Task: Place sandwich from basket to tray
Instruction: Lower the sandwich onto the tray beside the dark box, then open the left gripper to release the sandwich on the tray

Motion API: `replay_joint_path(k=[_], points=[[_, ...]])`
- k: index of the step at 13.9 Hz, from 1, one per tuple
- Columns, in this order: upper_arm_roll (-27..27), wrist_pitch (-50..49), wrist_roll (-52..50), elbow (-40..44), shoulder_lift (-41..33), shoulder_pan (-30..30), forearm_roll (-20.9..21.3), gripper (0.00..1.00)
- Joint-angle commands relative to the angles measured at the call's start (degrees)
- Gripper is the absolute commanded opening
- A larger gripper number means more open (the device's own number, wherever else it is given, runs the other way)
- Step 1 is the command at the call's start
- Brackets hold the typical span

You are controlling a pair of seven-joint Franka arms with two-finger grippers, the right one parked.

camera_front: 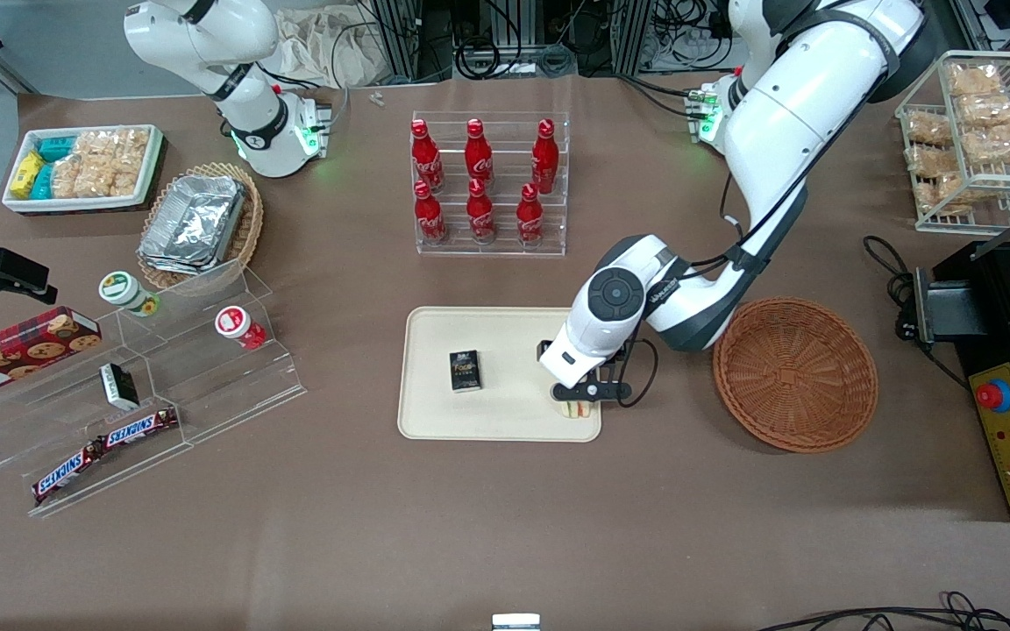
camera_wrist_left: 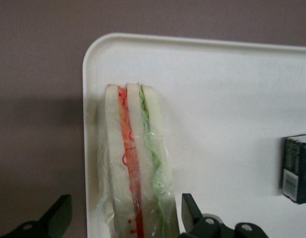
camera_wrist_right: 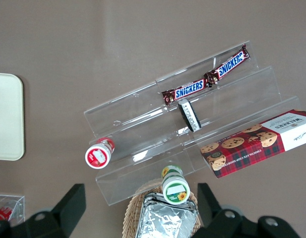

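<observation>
Your gripper (camera_front: 581,396) stands over the tray's (camera_front: 505,421) corner nearest the basket (camera_front: 794,372), fingers spread clear of the sandwich (camera_wrist_left: 135,168) — released. It lies right along the rim, so lift straight up — don't drag the wrap.

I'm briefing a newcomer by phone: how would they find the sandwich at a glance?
Find the cream tray in front of the cola bottle rack. At its edge nearest the empty reddish wicker basket, under the open gripper, sits the sandwich. Unlike the tray's small black box, it is pale, clear-wrapped bread with orange and green layers.
</observation>
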Motion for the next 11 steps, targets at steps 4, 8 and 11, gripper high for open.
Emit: replay_joint_path(k=[4, 8, 11], points=[[-0.8, -8.5, -0.1, 1.3, -13.0, 5.0, -4.5, 0.99], [-0.8, -16.1, 3.6, 2.8, -18.9, 8.8, -8.5, 0.99], [-0.8, -24.4, 11.5, 4.9, -22.7, 12.5, -11.9, 0.99]])
